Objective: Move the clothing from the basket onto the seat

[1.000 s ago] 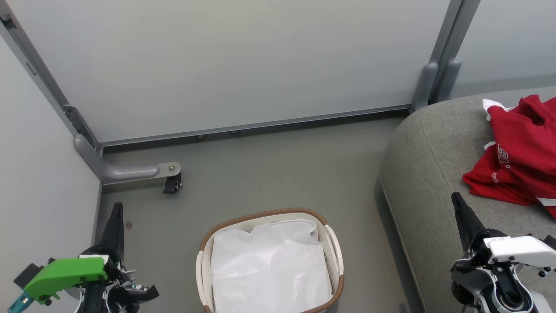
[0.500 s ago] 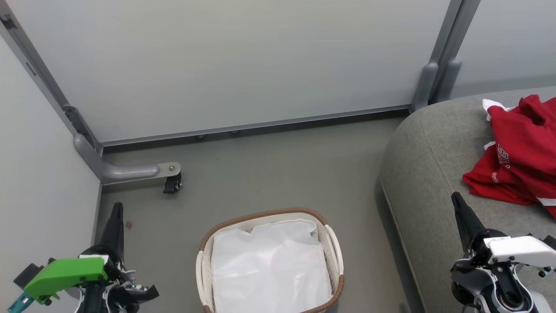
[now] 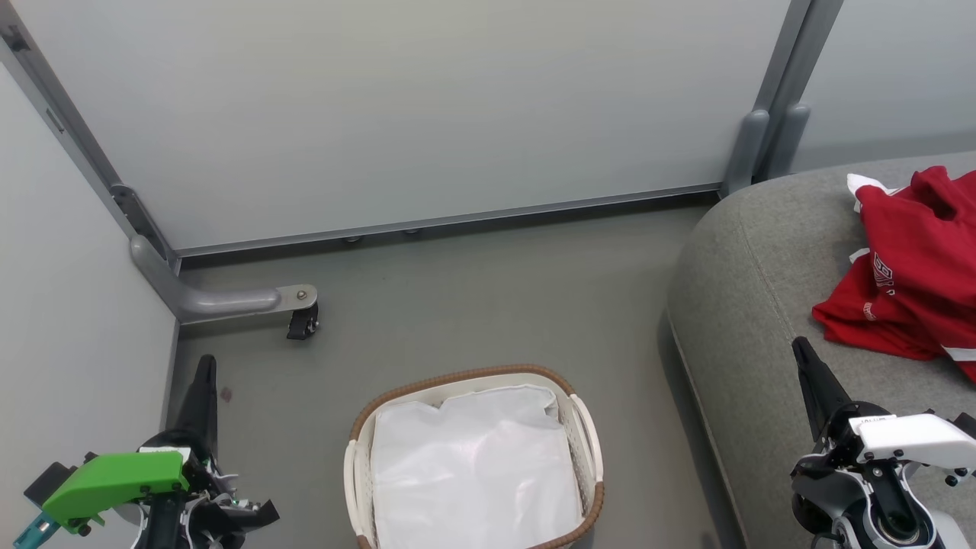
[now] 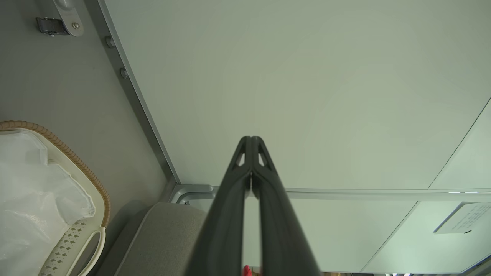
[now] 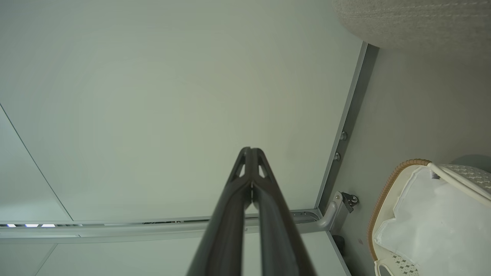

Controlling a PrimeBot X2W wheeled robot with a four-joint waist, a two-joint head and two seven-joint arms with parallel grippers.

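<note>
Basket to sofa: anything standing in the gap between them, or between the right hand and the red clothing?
Nothing visible. Bare floor separates the basket from the sofa. The red clothing lies on the sofa already, with open cushion between it and the shut right hand. Inside the basket I see its white liner, no red.

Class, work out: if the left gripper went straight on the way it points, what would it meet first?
Probably the pale wall panel: the left gripper points at it, nothing between, though depth is unclear.

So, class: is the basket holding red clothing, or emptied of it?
Emptied: inside the basket lies just its white liner; the red clothing lies on the seat.
</note>
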